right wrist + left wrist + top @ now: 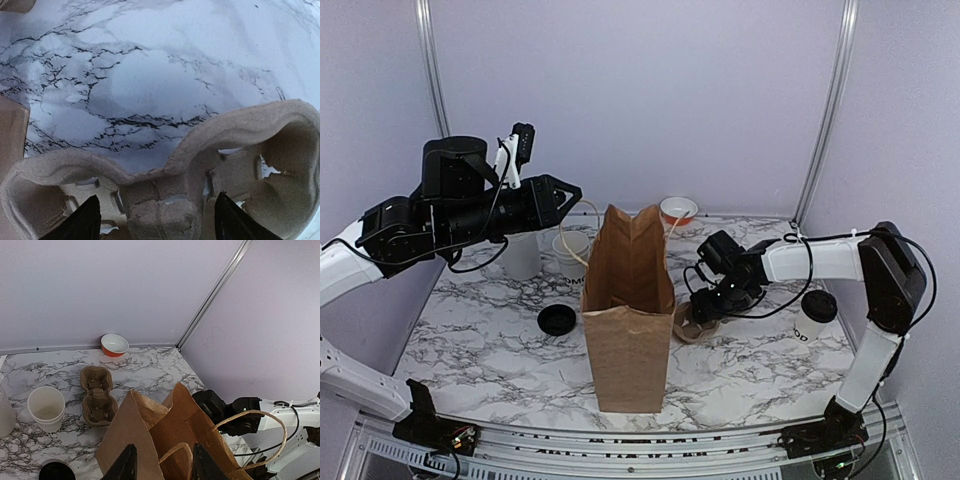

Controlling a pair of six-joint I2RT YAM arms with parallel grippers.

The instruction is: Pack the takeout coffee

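One coffee cup (816, 316) is seen at the table's right edge, upright and untouched. Light, crushable and spillable, it is best gripped gently round the wall under the lid (819, 302). The right gripper (156, 197) is spread above the carrier (250, 135). The left gripper (164, 447) is parted at the bag handle (173, 447).

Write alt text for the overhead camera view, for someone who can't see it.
A brown paper bag stands upright on a marble table. The left pincer hovers near its top; the right pincer is open over a pulp cup carrier. A lidded coffee cup stands far right.
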